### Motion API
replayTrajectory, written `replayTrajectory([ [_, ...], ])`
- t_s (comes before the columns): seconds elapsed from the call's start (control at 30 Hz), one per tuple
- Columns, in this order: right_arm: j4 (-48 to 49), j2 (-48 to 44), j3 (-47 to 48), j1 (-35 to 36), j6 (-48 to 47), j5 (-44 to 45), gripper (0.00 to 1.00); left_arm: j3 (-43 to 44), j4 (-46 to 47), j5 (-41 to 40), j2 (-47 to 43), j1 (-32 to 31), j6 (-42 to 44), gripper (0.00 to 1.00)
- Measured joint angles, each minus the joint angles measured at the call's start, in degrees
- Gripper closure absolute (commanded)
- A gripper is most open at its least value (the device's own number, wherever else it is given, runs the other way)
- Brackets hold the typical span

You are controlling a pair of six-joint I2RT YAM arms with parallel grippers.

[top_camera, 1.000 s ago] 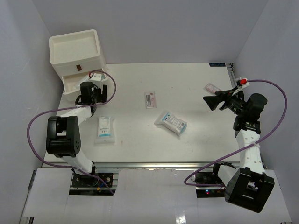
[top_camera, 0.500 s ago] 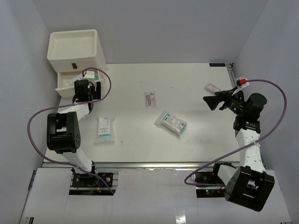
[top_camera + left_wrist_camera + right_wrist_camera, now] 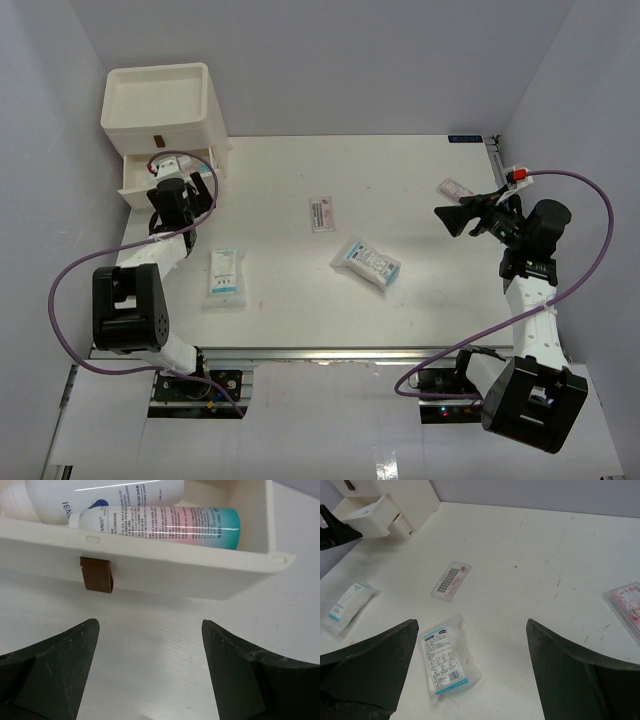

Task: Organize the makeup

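Left wrist: drawer (image 3: 175,572) tubes (image 3: 160,522) cropped at top; left tool (image 3: 150,630), right tool (image 3: 471,625) spread.

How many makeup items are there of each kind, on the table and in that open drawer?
Tubes in the drawer: 2
White-blue sachet packs on the table: 2
Small flat packets on the table: 2
Total: 6

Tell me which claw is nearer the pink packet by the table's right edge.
Right. The right claw is close by the pink packet; the left claw is across the table, at the open drawer.
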Motion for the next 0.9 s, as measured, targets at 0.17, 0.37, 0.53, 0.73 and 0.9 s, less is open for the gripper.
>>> replayTrajectory([
  [0.17, -0.01, 0.00, 0.00, 0.00, 0.00, -0.10, 0.05, 0.19, -4.71, -1.41, -5.20, 0.09, -10.82, 0.04],
  [0.37, -0.01, 0.00, 0.00, 0.00, 0.00, -0.68, 0.05, 3.24, -8.84, 6.53, -9.79, 0.24, -12.58, 0.02],
  [0.53, -0.01, 0.00, 0.00, 0.00, 0.00, -0.91, 0.05, 12.01, -7.79, 18.07, -9.81, 0.18, -2.41, 0.02],
  [0.73, 0.01, 0.21, 0.00, 0.00, 0.02, -1.03, 0.05, 27.80, -8.00, 24.36, -1.65, 0.14, 9.58, 0.02],
  [0.9, -0.04, 1.51, 0.00, 0.11, 0.00, -1.11, 0.06, 38.53, -8.39, 24.82, 9.46, -0.03, 14.69, 0.02],
])
